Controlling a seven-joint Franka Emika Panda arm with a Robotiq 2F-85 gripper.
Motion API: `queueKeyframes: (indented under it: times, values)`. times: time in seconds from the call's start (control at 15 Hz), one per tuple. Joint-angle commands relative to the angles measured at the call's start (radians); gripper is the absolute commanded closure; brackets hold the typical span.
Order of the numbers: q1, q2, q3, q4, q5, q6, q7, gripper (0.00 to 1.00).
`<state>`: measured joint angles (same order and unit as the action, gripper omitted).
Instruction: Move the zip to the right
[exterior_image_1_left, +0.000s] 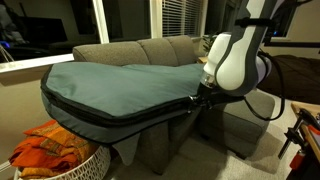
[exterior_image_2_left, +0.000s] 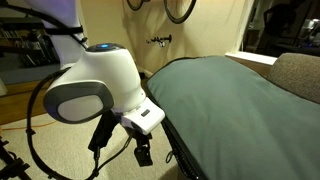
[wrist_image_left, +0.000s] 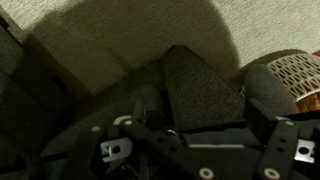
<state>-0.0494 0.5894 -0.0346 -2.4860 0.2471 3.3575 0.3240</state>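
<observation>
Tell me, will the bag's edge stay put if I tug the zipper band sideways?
Probably not: the bag drapes soft over the sofa, its edge overhanging unsupported. The zipper band curves with it, so it likely bunches or drags along.

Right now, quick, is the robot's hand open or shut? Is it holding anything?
Gripper: open. Its jaws look spread apart in the wrist view, holding nothing, next to the black zipper band.
</observation>
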Motion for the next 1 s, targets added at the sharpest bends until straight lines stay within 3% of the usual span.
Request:
queueKeyframes:
  times: [0.0, 0.27, 0.47, 0.93]
  values:
    - [0.136, -0.04, -0.095, -0.055, 0.047, -0.017, -0.033, 0.0]
    - [0.226, -0.025, -0.169, -0.06, 0.084, -0.014, -0.033, 0.0]
    - [0.256, -0.022, -0.204, -0.054, 0.097, -0.022, -0.035, 0.0]
    - [0.215, -0.026, -0.199, -0.033, 0.084, -0.029, -0.037, 0.0]
